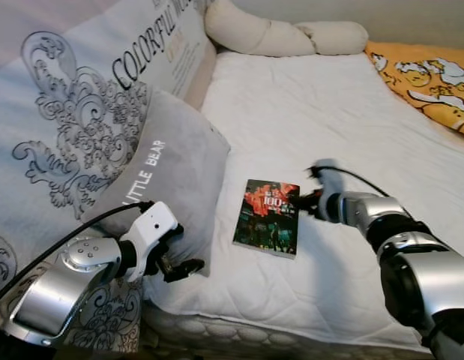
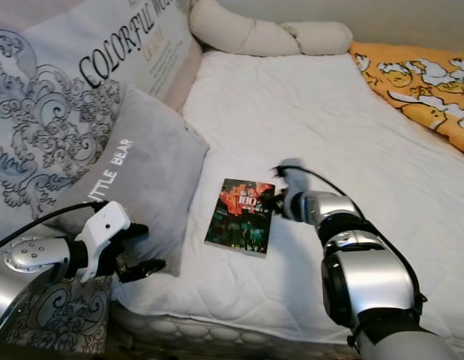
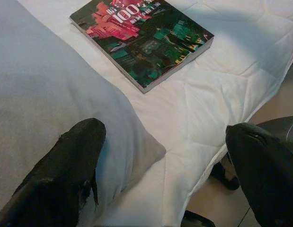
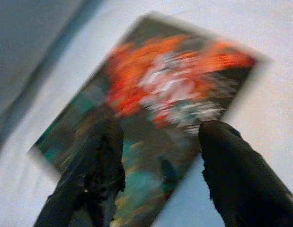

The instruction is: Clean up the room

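Book: a paperback book with a dark green and red cover bearing a white "100" [image 1: 267,217] lies flat on my white quilted mattress cover [image 1: 329,120], near the front edge of the bed and just right of the grey pillow.
My right gripper: my right gripper [image 4: 158,156] hovers right at the book's right edge, its two black fingers [image 4: 234,175] spread apart with the cover between and beneath them; in my right wrist view the picture is blurred, so I cannot tell whether the tips touch the cover. It holds nothing.
My left gripper: my left gripper [image 3: 165,170] is well above the bed's front left corner, fingers wide open and empty. One black finger [image 3: 66,175] lies over the corner of the grey pillow, the other hangs past the mattress edge.
Grey pillow: a soft grey pillow printed "LITTLE BEAR" [image 1: 172,180] leans against a large pale cushion with grey scroll patterns and the words "COLORFUL" [image 1: 74,97] on my left.
Head of the bed: a long cream bolster pillow [image 1: 276,34] lies across the far end.
Right side: an orange blanket with white cartoon figures [image 1: 426,75] covers the far right corner.
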`<state>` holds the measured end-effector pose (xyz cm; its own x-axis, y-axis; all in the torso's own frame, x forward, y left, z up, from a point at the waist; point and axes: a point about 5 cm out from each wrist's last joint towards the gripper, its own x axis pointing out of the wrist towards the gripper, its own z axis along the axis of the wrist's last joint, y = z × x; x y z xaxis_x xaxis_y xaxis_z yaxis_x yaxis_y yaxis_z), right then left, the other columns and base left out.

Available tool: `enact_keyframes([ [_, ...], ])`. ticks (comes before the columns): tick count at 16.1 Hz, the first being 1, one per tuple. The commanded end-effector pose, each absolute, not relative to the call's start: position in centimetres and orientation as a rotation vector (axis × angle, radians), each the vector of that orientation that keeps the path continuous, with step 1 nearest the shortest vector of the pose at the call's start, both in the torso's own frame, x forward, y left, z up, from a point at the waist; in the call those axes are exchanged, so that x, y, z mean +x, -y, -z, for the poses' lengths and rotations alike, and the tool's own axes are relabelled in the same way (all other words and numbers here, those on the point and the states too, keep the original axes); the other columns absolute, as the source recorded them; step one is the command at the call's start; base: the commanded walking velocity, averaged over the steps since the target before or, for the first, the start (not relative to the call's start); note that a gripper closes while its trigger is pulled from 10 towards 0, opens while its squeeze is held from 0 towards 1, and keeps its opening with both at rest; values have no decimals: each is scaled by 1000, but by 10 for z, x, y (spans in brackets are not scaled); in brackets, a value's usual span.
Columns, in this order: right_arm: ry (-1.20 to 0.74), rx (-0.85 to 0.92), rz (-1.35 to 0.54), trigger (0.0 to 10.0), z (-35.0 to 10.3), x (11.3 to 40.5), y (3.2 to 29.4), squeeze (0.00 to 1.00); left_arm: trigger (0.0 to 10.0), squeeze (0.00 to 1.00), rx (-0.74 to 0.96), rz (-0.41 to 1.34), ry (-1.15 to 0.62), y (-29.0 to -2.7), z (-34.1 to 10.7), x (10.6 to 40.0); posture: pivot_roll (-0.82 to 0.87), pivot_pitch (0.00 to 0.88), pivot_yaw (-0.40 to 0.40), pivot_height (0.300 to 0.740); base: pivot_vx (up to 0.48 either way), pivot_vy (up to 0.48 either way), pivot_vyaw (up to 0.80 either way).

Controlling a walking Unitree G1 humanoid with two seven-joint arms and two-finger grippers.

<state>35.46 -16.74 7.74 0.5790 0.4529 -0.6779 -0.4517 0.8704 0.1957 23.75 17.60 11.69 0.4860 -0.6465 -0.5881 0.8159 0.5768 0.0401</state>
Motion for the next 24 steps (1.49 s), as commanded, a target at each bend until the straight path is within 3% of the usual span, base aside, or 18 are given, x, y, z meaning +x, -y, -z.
enact_keyframes([
  [1,-828,-53,-689,10000,-71,347,156,1000,10000,86,341,915,-559,-175,-118,238,23,0,30,740,0,0,0],
  [2,-872,-95,-756,10000,-62,339,151,1000,10000,90,341,919,-559,-174,-118,239,19,0,34,740,0,0,0],
  [3,-891,-135,-799,10000,-55,334,147,929,10000,86,343,923,-559,-173,-118,240,17,0,36,740,0,0,0],
  [4,-909,-131,-887,10000,-50,328,137,0,10000,86,345,926,-557,-172,-118,241,13,0,39,740,0,0,0],
  [8,-957,-113,-1027,10000,-39,314,122,0,10000,86,351,933,-555,-170,-118,244,12,0,42,740,0,0,0],
  [14,-1033,-230,-885,10000,-20,304,143,0,10000,90,362,930,-546,-169,-119,247,5,0,55,740,0,0,0],
  [19,-991,-183,-828,10000,-27,310,155,0,10000,86,370,947,-547,-167,-119,248,-4,0,65,740,0,0,0],
  [23,-900,-18,-935,10000,-44,313,153,0,10000,82,296,934,-501,-163,-123,247,-13,0,55,740,0,0,0],
  [24,-785,33,-953,10000,-54,303,153,0,10000,86,246,829,-398,-160,-127,253,-17,0,47,740,0,0,0],
])
